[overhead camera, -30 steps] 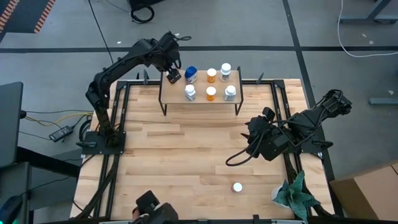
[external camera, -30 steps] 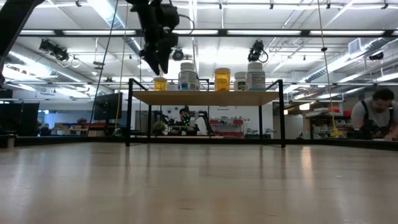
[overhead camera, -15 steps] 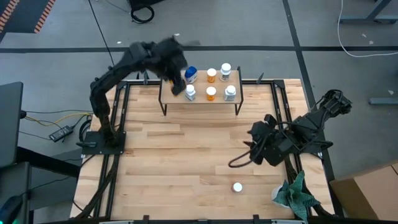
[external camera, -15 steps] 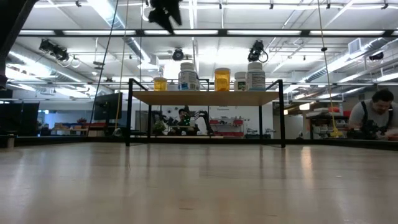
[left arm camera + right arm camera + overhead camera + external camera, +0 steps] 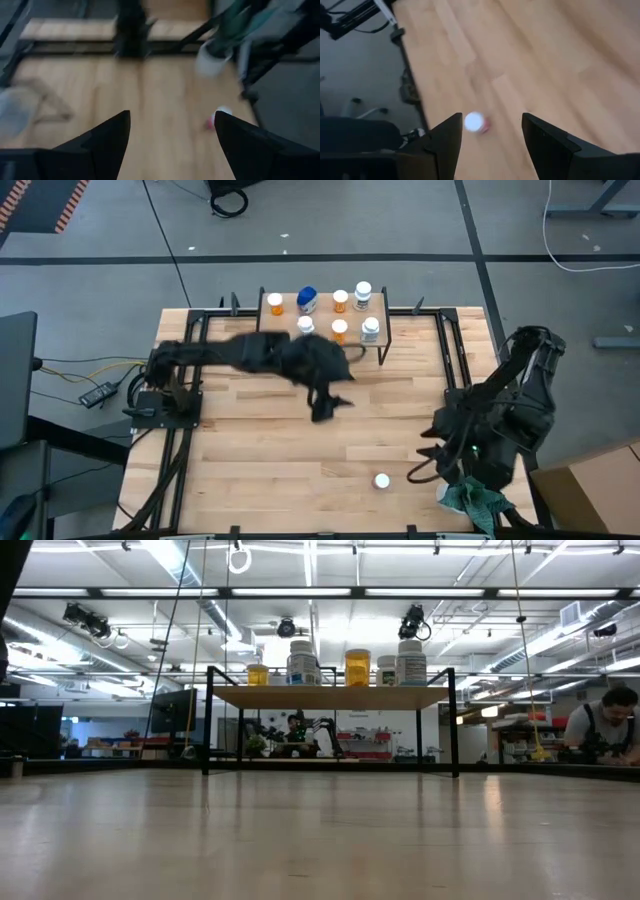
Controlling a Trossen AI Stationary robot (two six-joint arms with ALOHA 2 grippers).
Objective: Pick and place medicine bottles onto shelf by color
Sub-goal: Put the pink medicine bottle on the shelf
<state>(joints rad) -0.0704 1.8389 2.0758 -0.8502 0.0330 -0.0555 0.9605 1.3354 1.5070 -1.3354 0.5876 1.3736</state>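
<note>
Bright overhead light; wrist views motion-blurred

floor (image 5: 420,220): grey concrete, dark seams | tabletop (image 5: 260,450): light butcher-block wood | ceiling (image 5: 480,570): long fluorescent strips, hanging cables | cardboard box (image 5: 590,495) off table corner | person (image 5: 600,725) seated at far bench | cables on floor (image 5: 90,375)

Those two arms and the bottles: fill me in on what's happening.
Seven medicine bottles stand on the shelf, their colors mixed. One pink bottle remains on the table's near edge. The left gripper, open and empty, is over mid-table. The right gripper, also open, hangs beside that last bottle.
</note>
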